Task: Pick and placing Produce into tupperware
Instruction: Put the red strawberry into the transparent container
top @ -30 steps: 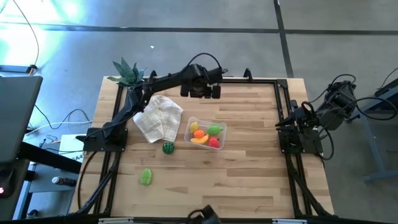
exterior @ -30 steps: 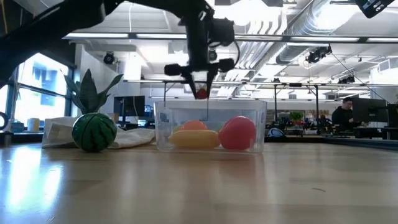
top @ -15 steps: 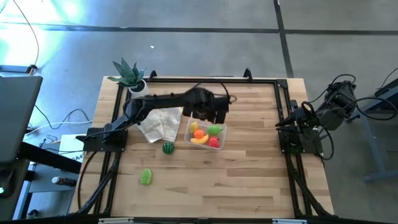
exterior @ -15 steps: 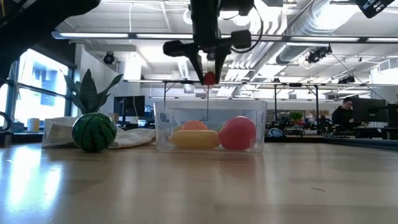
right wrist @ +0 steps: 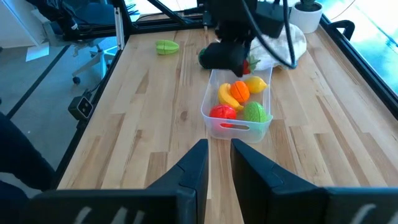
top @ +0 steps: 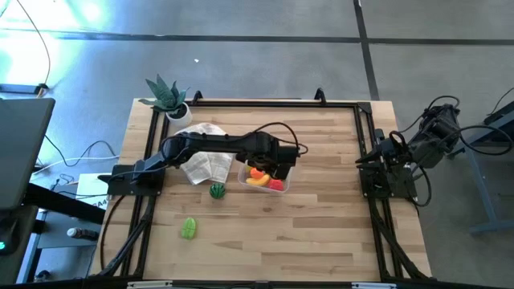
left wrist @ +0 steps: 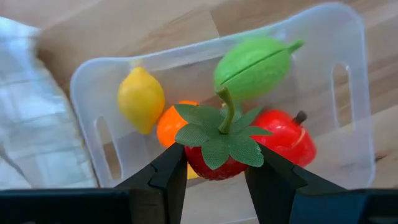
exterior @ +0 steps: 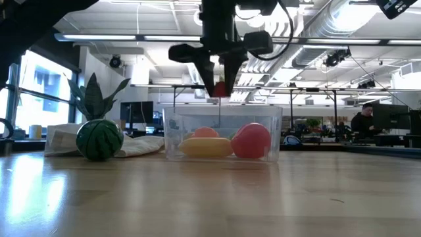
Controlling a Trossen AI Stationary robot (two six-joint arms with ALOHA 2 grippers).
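Left pincer [left wrist: 214,171] pinching strawberry [left wrist: 214,158] above tupperware [left wrist: 348,37]; I would lower it over the free gap before releasing.

No text, label, brand or number can be read anywhere.

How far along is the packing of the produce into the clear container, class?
Done: a lemon, an orange, a green fruit and a red apple lie in the tupperware. In hand: the left gripper holds a strawberry above it. Left: the small watermelon and a green piece on the table. The right gripper waits at the table's right edge.
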